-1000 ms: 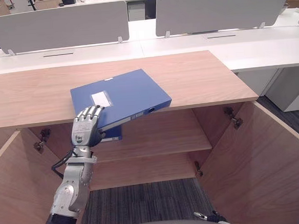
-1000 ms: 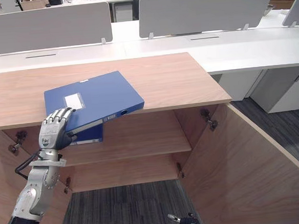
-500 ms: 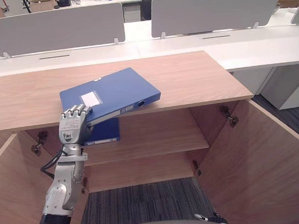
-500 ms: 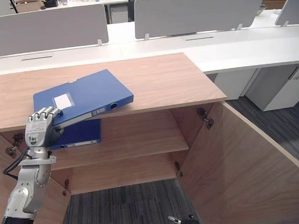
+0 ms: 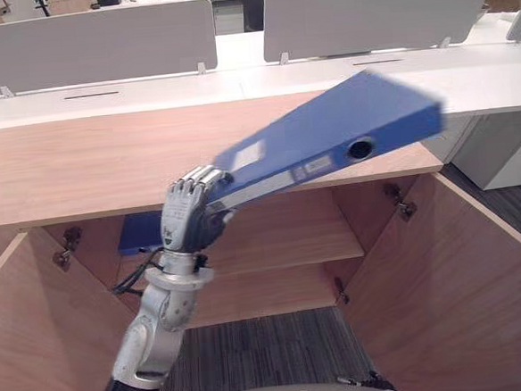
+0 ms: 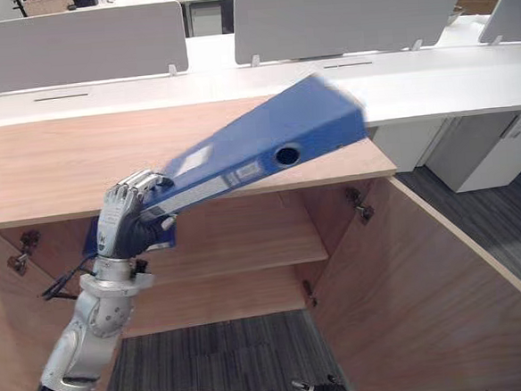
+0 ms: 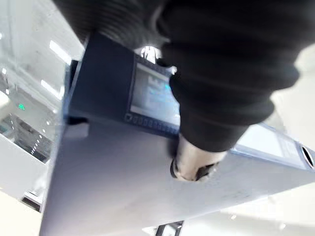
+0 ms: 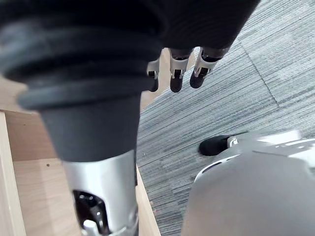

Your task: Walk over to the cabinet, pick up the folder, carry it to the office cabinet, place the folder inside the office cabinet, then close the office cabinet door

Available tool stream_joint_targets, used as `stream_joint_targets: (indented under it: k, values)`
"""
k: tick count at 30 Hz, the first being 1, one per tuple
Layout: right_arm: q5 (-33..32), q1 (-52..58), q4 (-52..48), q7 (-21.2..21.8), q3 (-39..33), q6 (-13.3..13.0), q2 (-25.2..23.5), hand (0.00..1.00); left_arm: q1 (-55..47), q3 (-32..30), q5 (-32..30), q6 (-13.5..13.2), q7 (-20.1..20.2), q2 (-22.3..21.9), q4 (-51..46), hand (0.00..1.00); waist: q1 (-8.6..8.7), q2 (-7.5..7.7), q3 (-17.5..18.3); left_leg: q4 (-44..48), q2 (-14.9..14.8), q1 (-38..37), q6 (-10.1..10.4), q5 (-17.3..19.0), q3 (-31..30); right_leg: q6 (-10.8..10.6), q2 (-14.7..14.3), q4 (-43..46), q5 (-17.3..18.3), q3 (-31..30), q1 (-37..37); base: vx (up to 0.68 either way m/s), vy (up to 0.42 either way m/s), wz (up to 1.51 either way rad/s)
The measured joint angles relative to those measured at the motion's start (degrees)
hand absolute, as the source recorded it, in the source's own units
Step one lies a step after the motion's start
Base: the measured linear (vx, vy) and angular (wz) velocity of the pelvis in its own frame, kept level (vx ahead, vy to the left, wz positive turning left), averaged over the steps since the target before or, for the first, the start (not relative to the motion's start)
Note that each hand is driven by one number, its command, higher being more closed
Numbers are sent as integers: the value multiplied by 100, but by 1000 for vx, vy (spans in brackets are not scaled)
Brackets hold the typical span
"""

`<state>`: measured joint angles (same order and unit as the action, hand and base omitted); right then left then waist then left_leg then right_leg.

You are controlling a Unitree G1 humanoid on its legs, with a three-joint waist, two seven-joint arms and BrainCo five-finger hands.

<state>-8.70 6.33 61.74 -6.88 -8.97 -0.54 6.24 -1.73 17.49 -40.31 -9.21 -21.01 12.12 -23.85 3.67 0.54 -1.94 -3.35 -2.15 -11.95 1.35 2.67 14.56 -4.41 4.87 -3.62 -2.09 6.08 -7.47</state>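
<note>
Folder (image 5: 328, 137), blue and long, is hanging in the air over the front edge of the wooden cabinet top (image 5: 70, 164), tilting upward toward the right. The left hand (image 5: 189, 220) is clamping its lower end, fingers curling over the upper face. Below, a second blue folder (image 5: 141, 232) is lying on the shelf (image 5: 290, 238), beside an open door (image 5: 454, 280). The right hand (image 8: 175, 81) is hanging with relaxed, uncurled fingers over grey carpet (image 8: 236, 98).
</note>
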Motion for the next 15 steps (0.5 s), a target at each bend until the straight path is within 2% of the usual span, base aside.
stream_joint_targets:
  k: [1, 3, 8, 11, 15]
  values:
    - [-1, -2, 0, -3, 23, -18, 0, 0, 0, 45, 178, -16, 0, -67, -54, 100, -6, -4, 0, 39, -8, 12, -2, 29, 19, 1, -1, 30, 13, -26, 21, -24, -5, -18]
    - [-26, -5, -12, -69, 146, -60, 12, 0, -5, 131, 996, -128, 18, -238, -179, 100, -17, -18, 8, 78, -24, 33, -2, 58, 91, -7, -6, 103, 33, -98, 95, -30, -12, -16]
    - [-248, 77, -238, -221, 243, -87, -12, 0, -32, 181, 2241, -213, -75, -565, -333, 100, -32, -15, 26, 140, -34, 85, -5, 85, 140, -7, -15, 167, 34, -185, 157, -15, -14, -7]
    - [-340, 283, -969, -253, 439, -118, -64, 0, -158, 205, 2708, -228, -180, -664, -559, 100, -31, -15, 23, 138, -39, 88, -16, 92, 176, -10, -22, 194, 35, -217, 174, -42, -17, -7]
    - [-525, 471, -2676, -358, 629, -383, -386, 0, -471, 254, 3566, -426, -201, -747, -951, 100, -46, -10, 26, 119, -39, 90, -21, 99, 270, -26, -28, 254, 46, -302, 263, -49, -11, -9]
